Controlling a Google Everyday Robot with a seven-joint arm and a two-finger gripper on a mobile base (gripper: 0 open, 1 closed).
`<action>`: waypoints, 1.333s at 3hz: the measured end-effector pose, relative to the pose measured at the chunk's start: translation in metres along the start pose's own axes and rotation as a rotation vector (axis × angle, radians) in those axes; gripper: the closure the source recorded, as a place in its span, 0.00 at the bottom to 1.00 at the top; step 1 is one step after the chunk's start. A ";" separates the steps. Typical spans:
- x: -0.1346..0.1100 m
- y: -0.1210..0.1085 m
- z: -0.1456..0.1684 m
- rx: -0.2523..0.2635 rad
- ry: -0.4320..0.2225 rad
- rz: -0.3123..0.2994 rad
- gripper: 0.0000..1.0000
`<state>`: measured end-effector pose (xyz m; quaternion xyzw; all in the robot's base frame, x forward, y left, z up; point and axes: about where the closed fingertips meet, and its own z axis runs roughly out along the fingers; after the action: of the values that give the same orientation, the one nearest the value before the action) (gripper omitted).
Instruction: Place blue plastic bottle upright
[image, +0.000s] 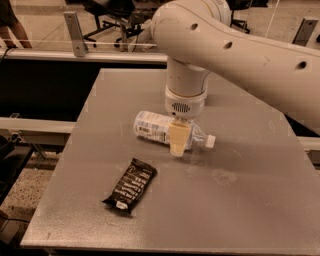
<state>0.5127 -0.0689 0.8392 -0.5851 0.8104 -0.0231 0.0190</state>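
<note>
The blue plastic bottle (152, 126) lies on its side on the grey table (240, 210), near the middle. Its pale printed label points left and its white cap (210, 141) points right. My gripper (180, 140) hangs from the big white arm (240, 47) and reaches straight down over the bottle, between the label and the neck. Its cream-coloured near part covers the front of the bottle and comes down to the table. The far side of the gripper is hidden behind the bottle.
A black snack bar wrapper (131, 186) lies on the table in front and to the left of the bottle. A metal rail (75, 52) and office chairs stand beyond the table's far edge. The table's left edge drops to the floor.
</note>
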 end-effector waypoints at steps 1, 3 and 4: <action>0.002 -0.007 -0.001 0.018 0.004 0.005 0.60; 0.005 -0.035 -0.049 0.124 -0.081 -0.138 1.00; 0.002 -0.049 -0.078 0.183 -0.111 -0.293 1.00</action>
<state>0.5546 -0.0849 0.9199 -0.6932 0.7086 -0.0670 0.1131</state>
